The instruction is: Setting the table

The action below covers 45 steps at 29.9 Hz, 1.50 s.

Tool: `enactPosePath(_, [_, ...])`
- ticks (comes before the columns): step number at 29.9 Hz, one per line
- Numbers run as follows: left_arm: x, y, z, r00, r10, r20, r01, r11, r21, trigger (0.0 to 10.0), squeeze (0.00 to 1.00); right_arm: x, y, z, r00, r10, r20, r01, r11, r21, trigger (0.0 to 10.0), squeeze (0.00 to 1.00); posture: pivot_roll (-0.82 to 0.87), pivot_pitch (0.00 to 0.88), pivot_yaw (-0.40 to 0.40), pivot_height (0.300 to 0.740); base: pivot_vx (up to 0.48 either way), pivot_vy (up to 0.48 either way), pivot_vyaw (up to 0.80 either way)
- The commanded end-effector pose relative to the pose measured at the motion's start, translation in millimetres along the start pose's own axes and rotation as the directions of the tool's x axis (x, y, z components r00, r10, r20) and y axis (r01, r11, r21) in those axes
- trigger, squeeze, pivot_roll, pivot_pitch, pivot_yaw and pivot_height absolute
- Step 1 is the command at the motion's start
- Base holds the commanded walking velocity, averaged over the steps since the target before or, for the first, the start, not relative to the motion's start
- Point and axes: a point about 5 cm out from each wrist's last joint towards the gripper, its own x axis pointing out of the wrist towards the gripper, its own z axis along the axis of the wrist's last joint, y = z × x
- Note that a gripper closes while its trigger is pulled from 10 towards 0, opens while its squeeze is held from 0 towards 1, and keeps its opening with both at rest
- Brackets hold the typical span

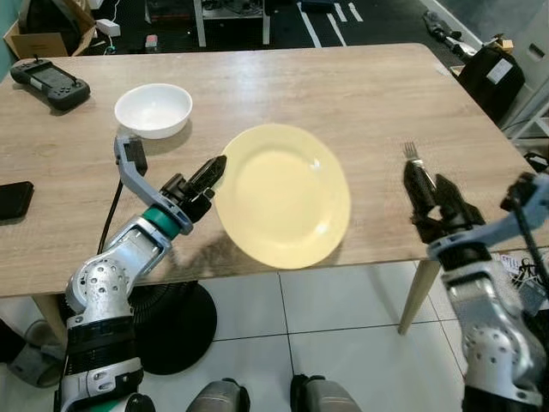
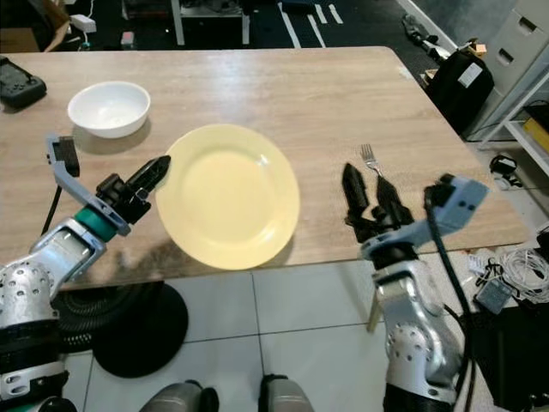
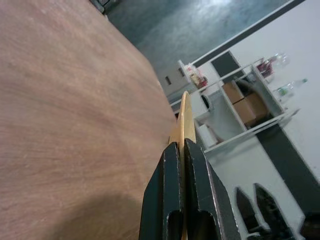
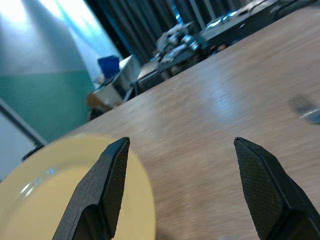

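Note:
A pale yellow plate (image 1: 283, 196) hangs steeply tilted just above the wooden table (image 1: 343, 86), near its front edge, and casts a shadow below. My left gripper (image 1: 214, 172) is shut on the plate's left rim. In the left wrist view the fingers (image 3: 170, 175) pinch the rim (image 3: 186, 115) edge-on. A silver fork (image 1: 412, 153) lies on the table to the right. My right gripper (image 2: 367, 193) stands open just in front of the fork, with nothing between its fingers. The right wrist view looks across the table past the open fingertips (image 4: 115, 165) to the plate (image 4: 75, 200).
A white bowl (image 1: 153, 110) sits at the back left of the table. A black handheld controller (image 1: 50, 81) lies at the far left corner and a dark phone (image 1: 13, 199) at the left edge. Bags and cables (image 1: 493, 73) crowd the floor on the right.

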Motion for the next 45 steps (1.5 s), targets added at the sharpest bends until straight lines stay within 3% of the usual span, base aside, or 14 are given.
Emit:
enactPosePath(1, [3.9, -12.5, 5, 0.998, -0.069, 0.012, 0.069, 0.998, 0.0, 10.0, 0.0, 0.1, 2.0, -7, 0.999, 0.022, -0.034, -0.021, 0.999, 0.05, 10.0, 0.0, 0.09, 0.0, 0.029, 0.74, 0.0, 0.0, 0.0])
enactPosePath(5, [9.0, -24.8, 14, 0.988, -0.15, 0.032, 0.15, 0.989, 0.002, 10.0, 0.0, -1.1, -0.6, -9, 1.0, 0.016, -0.026, -0.01, 0.977, 0.213, 10.0, 0.0, 0.08, 0.0, 0.033, 0.74, 0.0, 0.0, 0.0])
enactPosePath(7, [9.5, -32.2, 25, 0.978, -0.201, 0.057, 0.2, 0.98, 0.023, 10.0, 0.0, -2.5, -7.9, -4, 1.0, -0.019, 0.011, 0.015, 0.957, 0.29, 10.0, 0.77, 0.08, 0.0, 0.033, 0.74, 0.0, 0.0, 0.0])
enactPosePath(12, [9.2, -47.8, 45, 0.956, -0.278, 0.099, 0.271, 0.959, 0.078, 10.0, 0.0, -6.9, -14.2, 6, 0.999, -0.024, 0.044, 0.008, 0.94, 0.342, 10.0, 0.82, 0.08, 0.0, 0.03, 0.74, 0.0, 0.0, 0.0])
enactPosePath(13, [10.4, -53.3, 50, 0.949, -0.297, 0.108, 0.288, 0.953, 0.091, 10.0, 0.0, -8.6, -11.7, 8, 0.999, 0.007, 0.053, -0.026, 0.932, 0.361, 10.0, 1.0, 0.08, 0.0, 0.028, 0.74, 0.0, 0.0, 0.0])
enactPosePath(18, [16.7, -65.9, 54, 0.931, -0.343, 0.126, 0.333, 0.938, 0.091, 10.0, 0.0, -11.9, 14.5, 17, 0.974, 0.205, 0.094, -0.225, 0.876, 0.425, 10.0, 1.0, 0.08, 0.0, 0.025, 0.74, 0.0, 0.0, 0.0])
enactPosePath(19, [18.3, -67.9, 55, 0.926, -0.355, 0.13, 0.346, 0.934, 0.086, 10.0, 0.0, -13.7, 23.7, 18, 0.958, 0.268, 0.099, -0.284, 0.857, 0.431, 10.0, 0.09, 0.08, 0.0, 0.025, 0.74, 0.0, 0.0, 0.0])
enactPosePath(20, [20.2, -70.1, 55, 0.921, -0.366, 0.133, 0.358, 0.93, 0.083, 10.0, 0.0, -16.2, 34.0, 19, 0.937, 0.333, 0.106, -0.344, 0.825, 0.448, 10.0, 0.0, 0.07, 0.0, 0.025, 0.74, 0.0, 0.0, 0.0])
enactPosePath(28, [28.9, -82.3, 55, 0.895, -0.423, 0.143, 0.419, 0.906, 0.058, 10.0, 0.0, -20.9, 71.4, 17, 0.846, 0.514, 0.14, -0.509, 0.701, 0.5, 10.0, 0.0, 0.07, 0.0, 0.022, 0.74, 0.0, 0.0, 0.0])
enactPosePath(39, [38.9, -83.9, 40, 0.887, -0.444, 0.129, 0.45, 0.893, -0.018, 10.0, 0.0, -11.8, 81.3, 3, 0.837, 0.539, 0.092, -0.498, 0.682, 0.536, 10.0, 0.0, 0.07, 0.0, 0.024, 0.74, 0.0, 0.0, 0.0])
enactPosePath(40, [41.1, -82.2, 36, 0.89, -0.438, 0.127, 0.445, 0.895, -0.033, 10.0, 0.0, -10.5, 82.7, 3, 0.835, 0.542, 0.093, -0.499, 0.677, 0.54, 8.8, 0.0, 0.07, 0.0, 0.023, 0.74, 0.0, 0.0, 0.0])
enactPosePath(41, [42.1, -80.5, 31, 0.894, -0.433, 0.116, 0.44, 0.897, -0.043, 10.0, 0.0, -8.2, 82.6, 3, 0.841, 0.533, 0.095, -0.493, 0.682, 0.539, 2.1, 0.0, 0.06, 0.0, 0.025, 0.74, 0.0, 0.0, 0.0])
enactPosePath(43, [42.3, -77.7, 26, 0.9, -0.424, 0.101, 0.431, 0.901, -0.052, 10.0, 0.0, -3.8, 80.0, 3, 0.859, 0.503, 0.099, -0.47, 0.698, 0.54, 0.0, 0.0, 0.06, 0.0, 0.025, 0.74, 0.0, 0.0, 0.0])
enactPosePath(45, [41.7, -76.1, 24, 0.903, -0.419, 0.095, 0.425, 0.904, -0.057, 10.0, 0.0, -1.3, 77.5, 3, 0.872, 0.48, 0.1, -0.452, 0.708, 0.542, 0.0, 0.0, 0.06, 0.0, 0.025, 0.74, 0.0, 0.0, 0.0])
